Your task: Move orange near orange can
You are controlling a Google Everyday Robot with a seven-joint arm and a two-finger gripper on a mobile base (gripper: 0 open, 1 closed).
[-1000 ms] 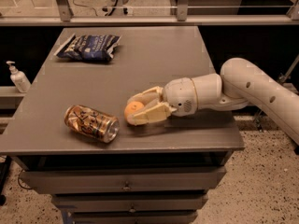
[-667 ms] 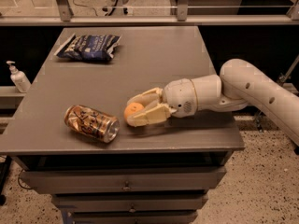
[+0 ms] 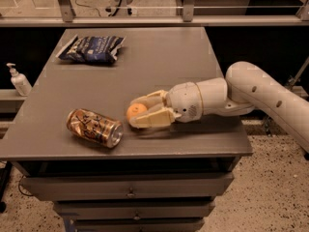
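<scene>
The orange (image 3: 137, 110) rests on the grey table (image 3: 159, 62) near its front edge, between the two cream fingers of my gripper (image 3: 133, 113). The gripper reaches in from the right, low over the table, and is opening around the orange with one finger (image 3: 150, 98) behind it and one (image 3: 153, 119) in front. The orange can (image 3: 94, 127) lies on its side just left of the orange, silver end toward the front right, a small gap apart from it.
A dark blue chip bag (image 3: 92, 48) lies at the table's back left. A white pump bottle (image 3: 19, 80) stands on a lower ledge left of the table. Drawers sit below the table's front edge (image 3: 125, 154).
</scene>
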